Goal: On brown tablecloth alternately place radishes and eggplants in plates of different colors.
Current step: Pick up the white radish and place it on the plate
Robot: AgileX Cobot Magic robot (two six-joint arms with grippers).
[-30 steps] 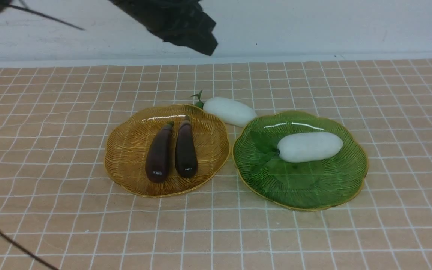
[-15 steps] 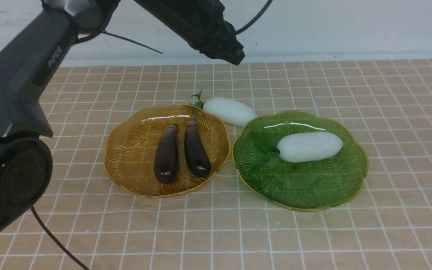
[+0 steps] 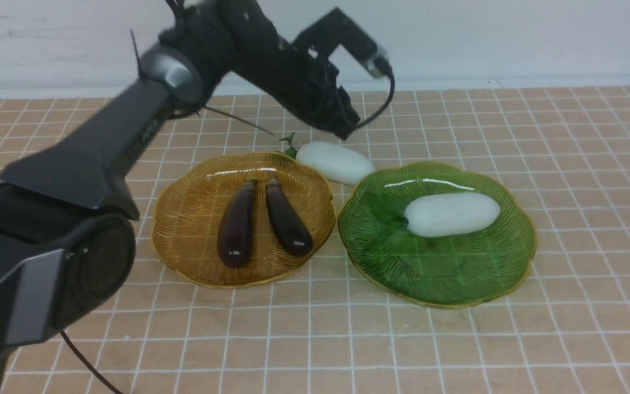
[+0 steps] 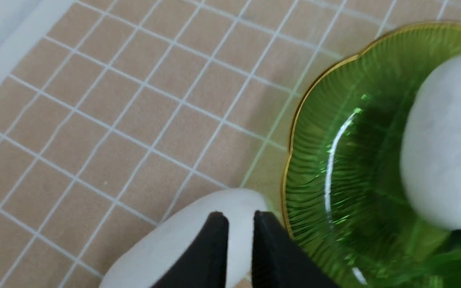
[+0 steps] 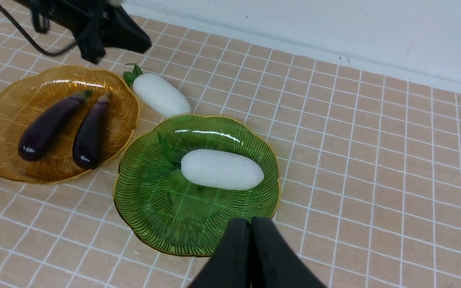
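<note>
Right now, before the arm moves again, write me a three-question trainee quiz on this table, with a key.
1. Count: how many eggplants lie in the amber plate?
2. True or false: the green plate holds two radishes.
3. Choose: the left gripper hangs over
A) an eggplant
B) the loose radish
C) the middle of the green plate

Key
1. Two.
2. False: only one radish lies in it; the loose radish lies on the brown tablecloth, behind the two plates.
3. B
</note>
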